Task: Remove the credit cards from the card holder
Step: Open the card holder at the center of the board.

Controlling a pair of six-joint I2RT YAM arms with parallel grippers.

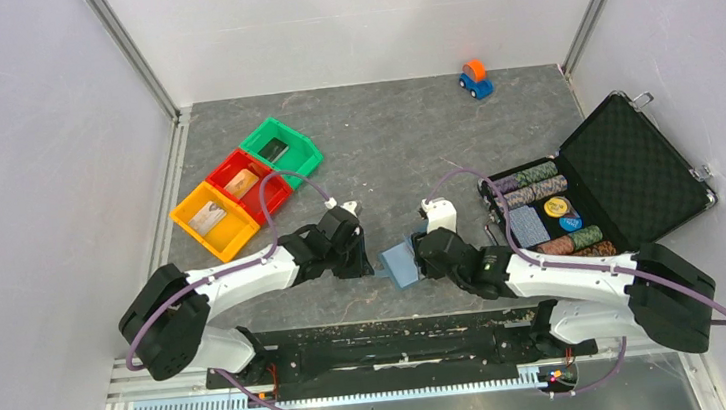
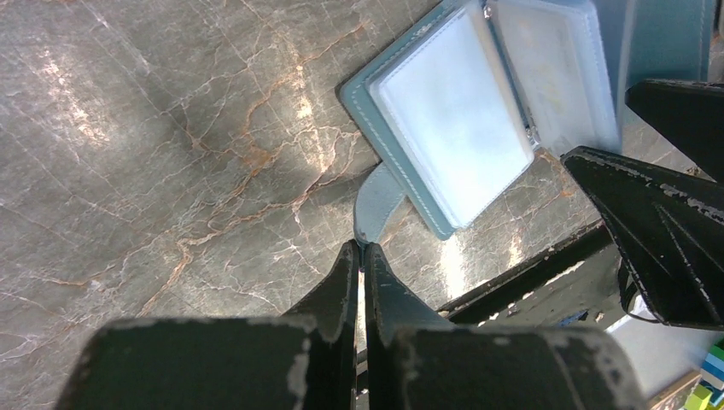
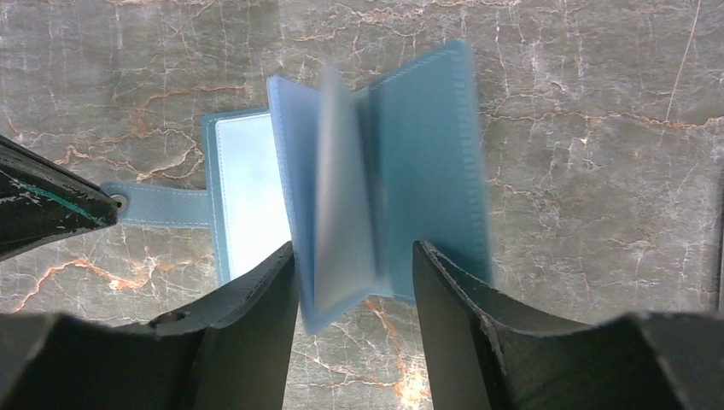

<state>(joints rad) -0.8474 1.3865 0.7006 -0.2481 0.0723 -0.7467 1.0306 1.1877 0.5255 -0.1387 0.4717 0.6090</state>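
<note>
The card holder (image 1: 400, 262) is seen from above at the 6 o'clock edge of the table (image 1: 392, 132). It lies open between the left gripper (image 1: 371, 262) at its 9 o'clock and the right gripper (image 1: 422, 256) at its 3 o'clock. How either gripper stands cannot be made out in that view.

In the left wrist view the left fingers are shown pressed together on the tip of the strap (image 2: 380, 201). The strap runs up to the holder at 1 o'clock, where one clear pocket face is laid flat on the table.

In the right wrist view the right jaws are held apart, and the plastic leaves (image 3: 341, 222), raised on edge and blurred, are straddled by them. Whether the pads touch the leaves cannot be told. The strap is seen there stretched toward 9 o'clock.

Only from the top view can the rest be taken in. A pale credit card (image 1: 208, 218) is seen in the yellow bin (image 1: 232, 240) at 10 o'clock, and a tan credit card (image 1: 241, 184) in the red bin (image 1: 270, 200) just beside it. A green bin (image 1: 306, 156) is set next in the row. An open black case (image 1: 637, 169) with poker chips (image 1: 532, 181) is found at 3 o'clock.
</note>
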